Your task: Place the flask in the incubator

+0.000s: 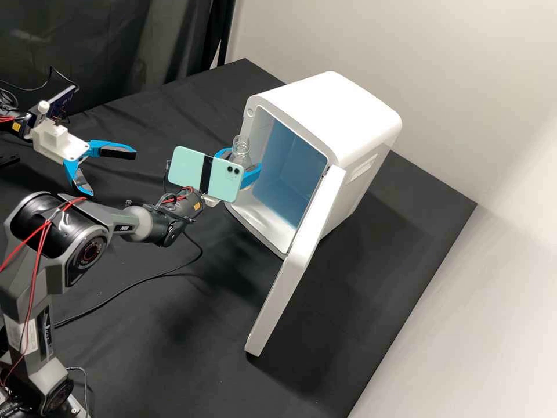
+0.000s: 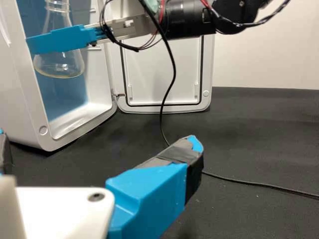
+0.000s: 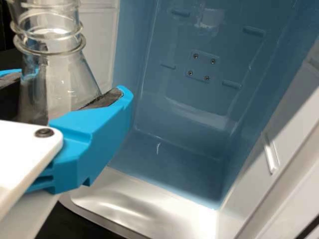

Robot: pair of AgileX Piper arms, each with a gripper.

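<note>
On the black laboratory bench (image 1: 360,278), my right gripper (image 1: 239,164) clamps the clear glass conical flask (image 3: 52,64) upright at the white, blue-lined incubator's (image 1: 348,122) open mouth, ready to slide in, while my left gripper (image 1: 110,173) hangs spread, well apart.

We are looking at a black-covered worktop (image 1: 174,325), its far corner reaching toward a plain white wall (image 1: 441,52). A dark curtain (image 1: 104,40) is hanging in folds behind the worktop's back edge, just beside that wall. A thin black cable (image 1: 116,293) is lying loose across the worktop in a long curve, and in the left wrist view we are seeing it trailing over the same black surface with the wall behind. Past the worktop's right edge a pale surface (image 1: 481,325) is showing; we are unable to tell whether it is floor or wall.
</note>
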